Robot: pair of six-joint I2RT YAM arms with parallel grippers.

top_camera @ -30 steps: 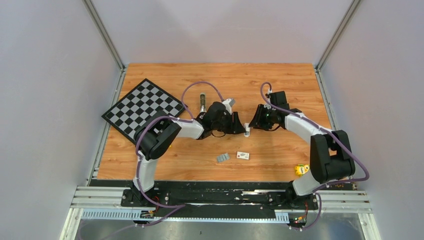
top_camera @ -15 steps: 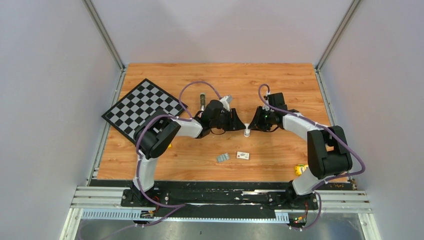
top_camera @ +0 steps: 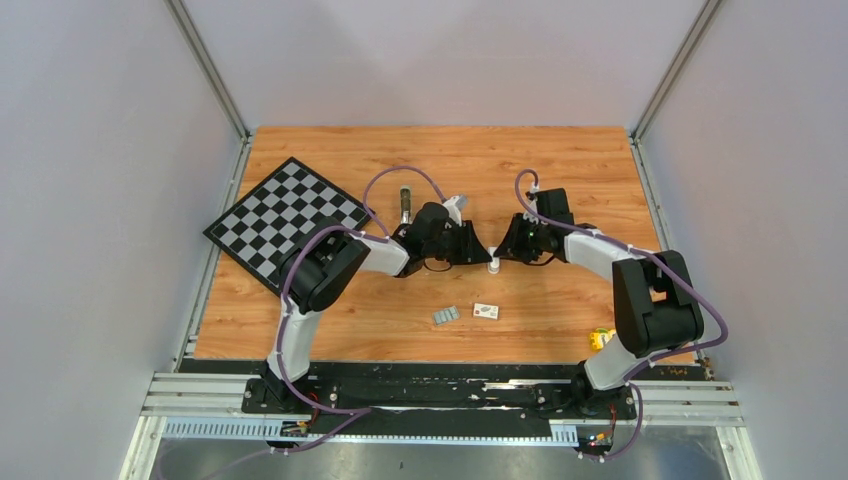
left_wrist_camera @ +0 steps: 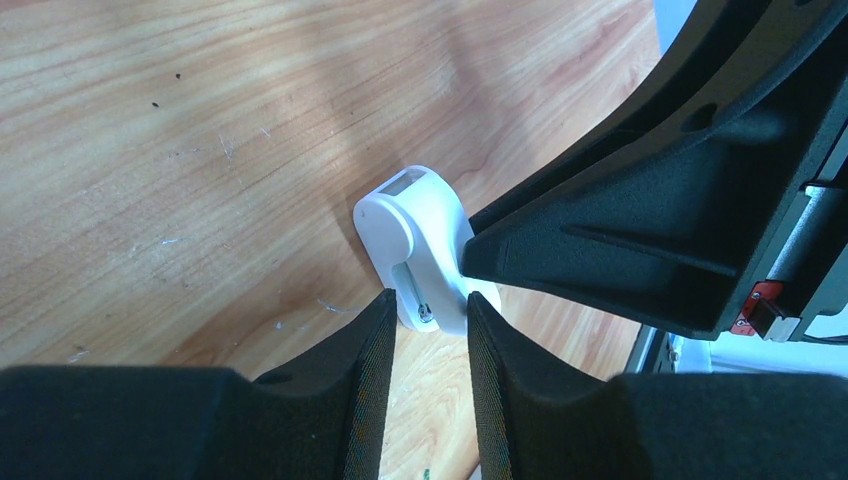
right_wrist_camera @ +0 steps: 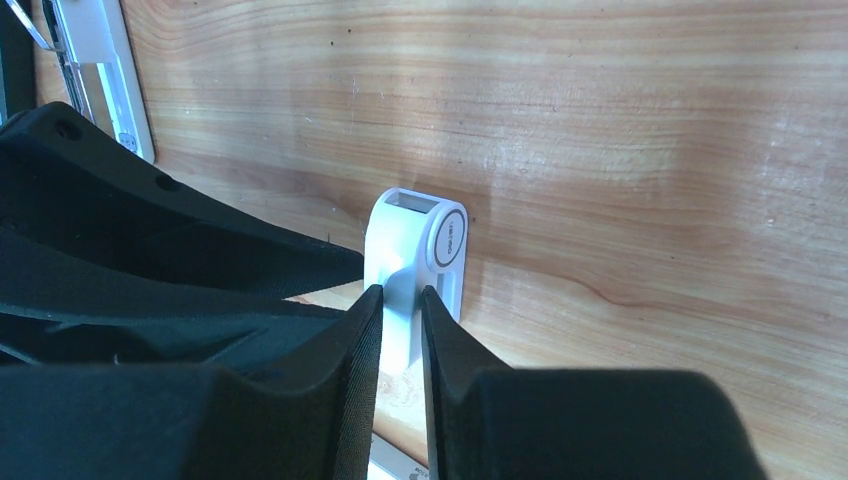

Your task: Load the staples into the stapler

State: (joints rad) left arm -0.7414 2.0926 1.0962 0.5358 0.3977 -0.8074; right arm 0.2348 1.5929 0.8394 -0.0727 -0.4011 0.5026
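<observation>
The stapler [top_camera: 493,265], a small white-grey body, stands on end on the wooden table between my two grippers. In the left wrist view its rounded end [left_wrist_camera: 415,235] sits between the tips of my left gripper [left_wrist_camera: 428,298], which close on it from both sides. In the right wrist view my right gripper [right_wrist_camera: 400,292] is pinched on a thin part of the stapler [right_wrist_camera: 415,245], below its round hinge mark. From above, my left gripper [top_camera: 477,255] and right gripper [top_camera: 506,252] face each other across it. The staples [top_camera: 446,315] lie on the table nearer me.
A tiny white box [top_camera: 486,311] lies beside the staples. A small yellow block [top_camera: 602,339] sits at the near right edge. A checkerboard [top_camera: 287,216] lies at the left. A slim dark-grey object [top_camera: 405,203] lies behind the left arm.
The right arm has shifted slightly left and the grippers have come down a little around the stapler. Both grippers stay at the stapler.
</observation>
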